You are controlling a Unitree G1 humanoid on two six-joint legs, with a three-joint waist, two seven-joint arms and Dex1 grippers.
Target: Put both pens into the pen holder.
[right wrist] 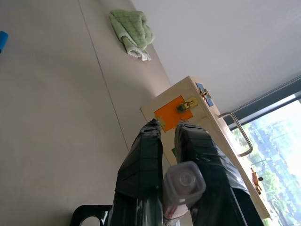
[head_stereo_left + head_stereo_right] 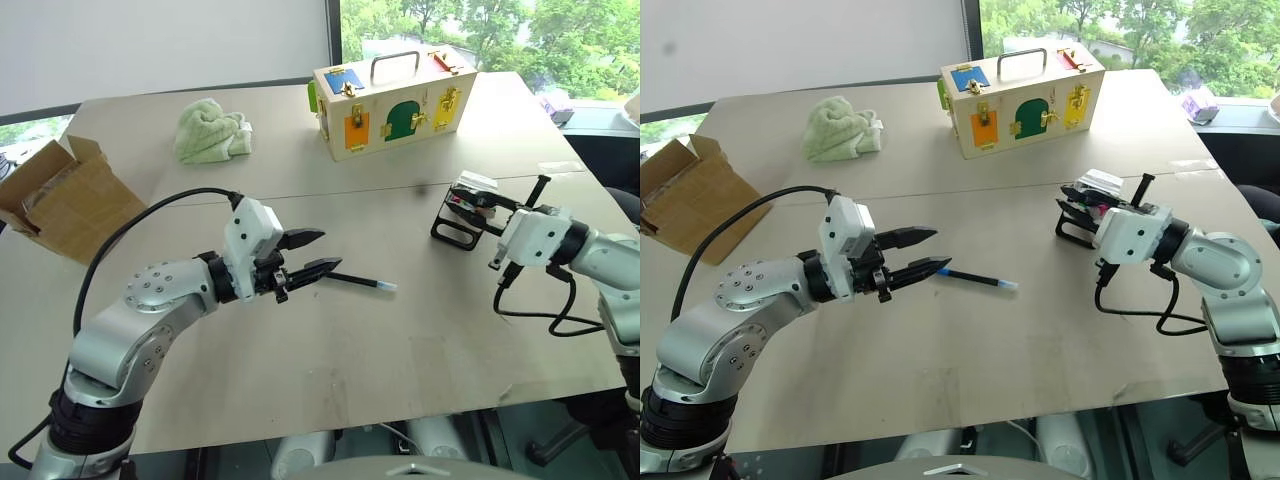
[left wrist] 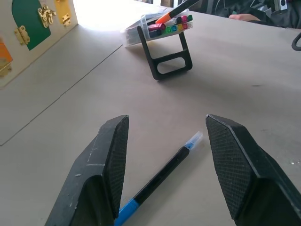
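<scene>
The blue-ended pen (image 2: 360, 282) lies flat on the table, its pale blue cap pointing right. My left gripper (image 2: 328, 250) hovers open just above the pen's blue end, one finger to each side of the barrel (image 3: 160, 181). At the right stands the pen holder (image 2: 462, 218), a black wire frame with a pale tray of coloured markers. The orange-ended pen (image 3: 170, 12) leans with its orange end at the tray and its black barrel (image 2: 540, 186) slanting up. My right gripper (image 1: 169, 127) is beside the holder, shut on this pen.
A wooden box (image 2: 395, 100) with coloured doors and a handle stands at the back. A green cloth (image 2: 212, 130) lies at the back left, and an open cardboard box (image 2: 60, 195) sits on the table's left edge. A cable (image 2: 545, 315) hangs from the right arm.
</scene>
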